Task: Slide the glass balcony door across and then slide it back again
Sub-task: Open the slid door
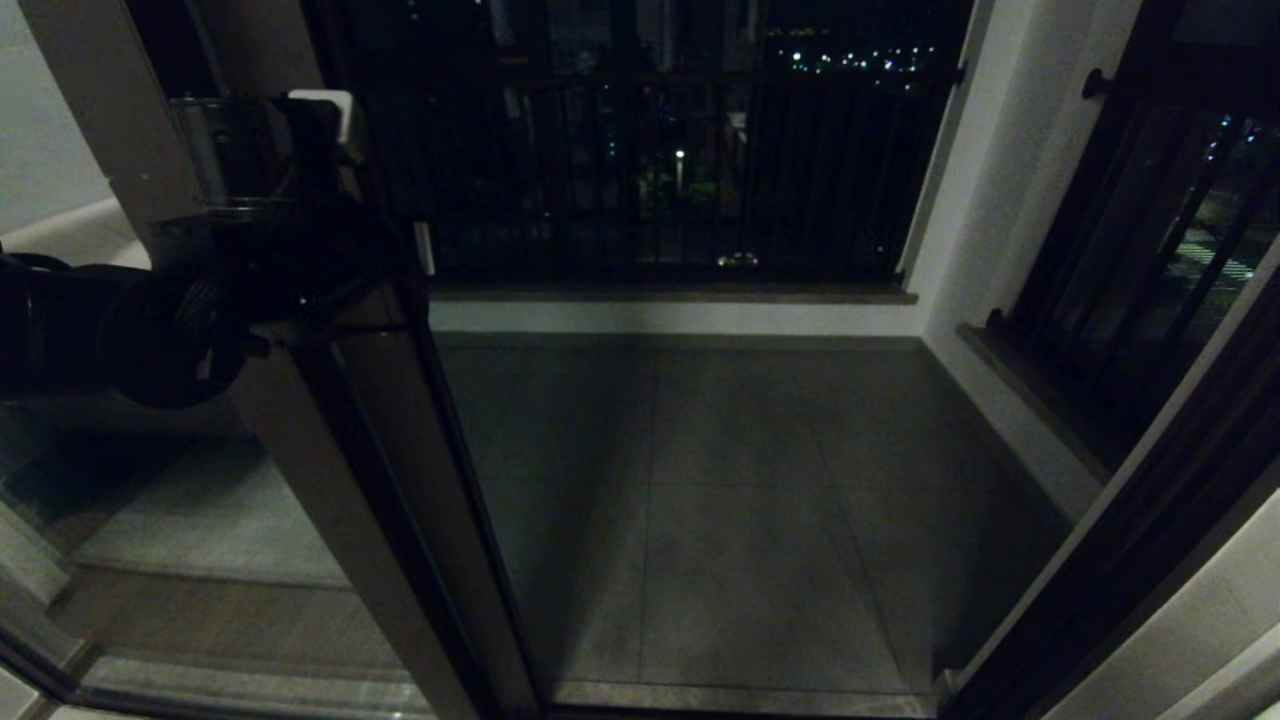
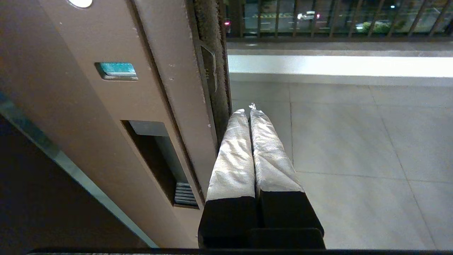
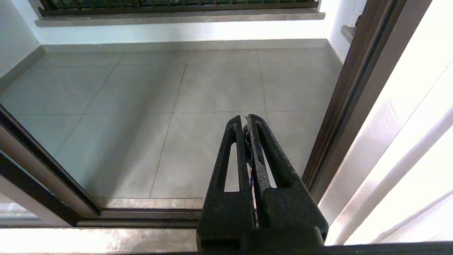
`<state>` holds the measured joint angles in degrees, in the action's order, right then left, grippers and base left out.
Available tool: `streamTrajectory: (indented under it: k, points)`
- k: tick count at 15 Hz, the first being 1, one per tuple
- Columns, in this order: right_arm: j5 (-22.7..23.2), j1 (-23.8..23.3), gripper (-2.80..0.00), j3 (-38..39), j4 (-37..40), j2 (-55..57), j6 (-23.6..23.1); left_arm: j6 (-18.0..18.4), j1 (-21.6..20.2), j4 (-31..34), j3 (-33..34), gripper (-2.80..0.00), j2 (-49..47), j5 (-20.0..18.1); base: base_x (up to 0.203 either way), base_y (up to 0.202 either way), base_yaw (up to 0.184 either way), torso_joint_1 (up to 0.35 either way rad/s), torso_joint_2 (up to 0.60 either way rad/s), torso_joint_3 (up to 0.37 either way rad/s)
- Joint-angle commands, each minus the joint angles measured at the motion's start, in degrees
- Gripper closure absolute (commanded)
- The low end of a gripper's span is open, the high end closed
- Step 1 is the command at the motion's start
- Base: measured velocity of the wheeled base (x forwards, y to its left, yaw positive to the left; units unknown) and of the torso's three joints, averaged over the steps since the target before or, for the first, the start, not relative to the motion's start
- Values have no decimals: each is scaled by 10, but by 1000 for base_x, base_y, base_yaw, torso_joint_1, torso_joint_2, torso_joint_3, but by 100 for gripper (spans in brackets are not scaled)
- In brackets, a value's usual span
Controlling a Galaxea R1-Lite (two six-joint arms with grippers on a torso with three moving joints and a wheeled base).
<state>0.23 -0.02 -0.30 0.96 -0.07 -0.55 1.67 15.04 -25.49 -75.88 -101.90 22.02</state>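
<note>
The glass balcony door [image 1: 370,480] stands at the left of the opening, its brown stile running from upper left down to the bottom track, with the tiled balcony floor [image 1: 740,500] open to its right. The left gripper [image 2: 249,109] sits against the stile's outer edge, fingers pressed together with nothing between them, just beside the recessed handle slot [image 2: 159,159]. The right gripper [image 3: 246,118] hangs low over the floor near the right door frame [image 3: 339,106], its fingers nearly closed. Black railings [image 1: 650,150] line the far side.
</note>
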Motion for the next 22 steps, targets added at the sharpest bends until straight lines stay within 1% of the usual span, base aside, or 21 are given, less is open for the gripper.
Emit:
streamTrajectory:
  k: [1,4,7,11,22]
  points:
    - [0,-1,0,0,0,1,-1,0,-6,0,1,0,1,4,0,0,0,0,0,0]
    - [0,0,0,0,0,1,0,0,-4,0,0,0,7,-1,0,0,0,0,0,0]
    - [0,0,0,0,0,1,-1,1,12,0,6,0,28,-10,0,0,0,0,0,0]
    - [0,0,0,0,0,1,-1,-1,3,0,19,0,24,-9,0,0,0,0,0,0]
    - [0,-1,0,0,0,1,-1,0,-2,0,19,0,26,-10,0,0,0,0,0,0]
